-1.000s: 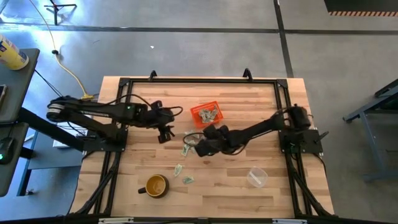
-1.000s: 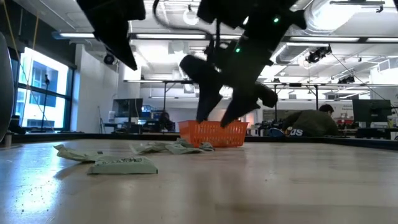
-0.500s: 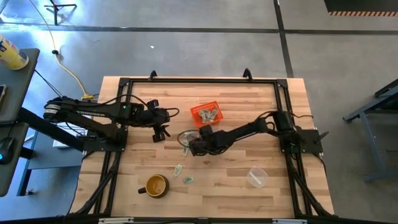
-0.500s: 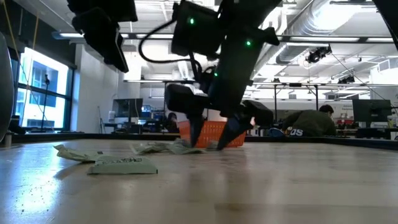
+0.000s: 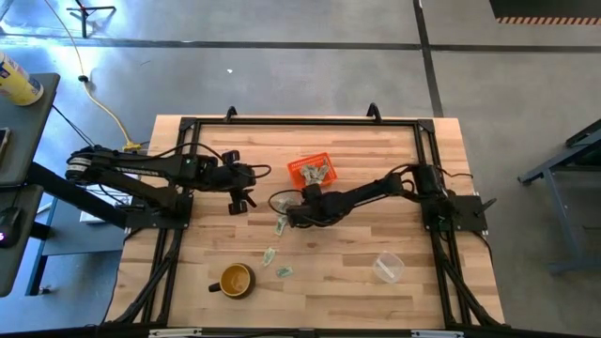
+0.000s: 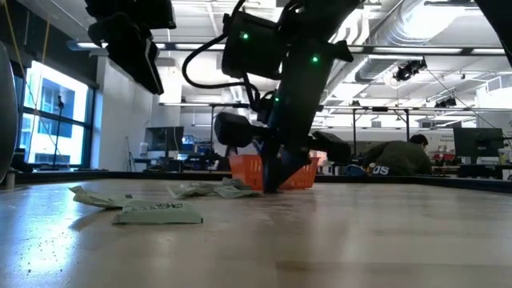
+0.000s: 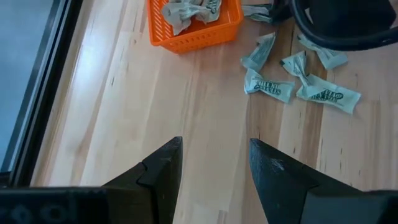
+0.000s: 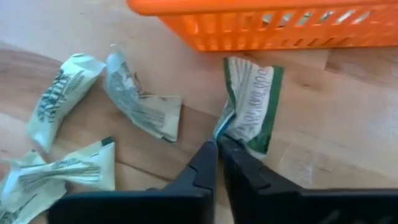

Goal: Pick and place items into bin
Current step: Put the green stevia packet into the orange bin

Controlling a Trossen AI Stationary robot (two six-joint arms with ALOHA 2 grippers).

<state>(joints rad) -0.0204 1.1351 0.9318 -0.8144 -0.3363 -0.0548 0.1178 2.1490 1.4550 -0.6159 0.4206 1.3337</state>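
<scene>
The orange bin (image 5: pixel 314 171) stands mid-table and holds several pale green-and-white scraps (image 7: pixel 186 12). More scraps lie loose on the wood: one beside the bin (image 8: pixel 249 106), others near it (image 8: pixel 143 106) (image 8: pixel 62 99), and two nearer the front (image 5: pixel 269 255) (image 5: pixel 285 272). My right gripper (image 8: pixel 217 149) is down at the table just in front of the bin, shut on the scrap beside it. My left gripper (image 7: pixel 214 165) hovers open to the left of the bin, above bare wood, with nothing between its fingers. My right gripper pinches the near edge (image 8: pixel 227 132) of the green-bordered scrap between its two fingertips. The fingers come down steeply from above (image 6: pixel 272 180). The rest of the scrap is crumpled, close to the bin's wall.
A yellow-brown mug (image 5: pixel 235 280) stands near the front edge and a clear plastic cup (image 5: pixel 388 267) lies at the front right. A dark frame (image 5: pixel 300 120) runs round the tabletop. Bare wood shows right of the bin.
My right gripper has come down to the table and gone a little toward the left edge, onto the scrap beside the bin, and has shut there. My left gripper has drawn back slightly toward the table's left edge, still open.
</scene>
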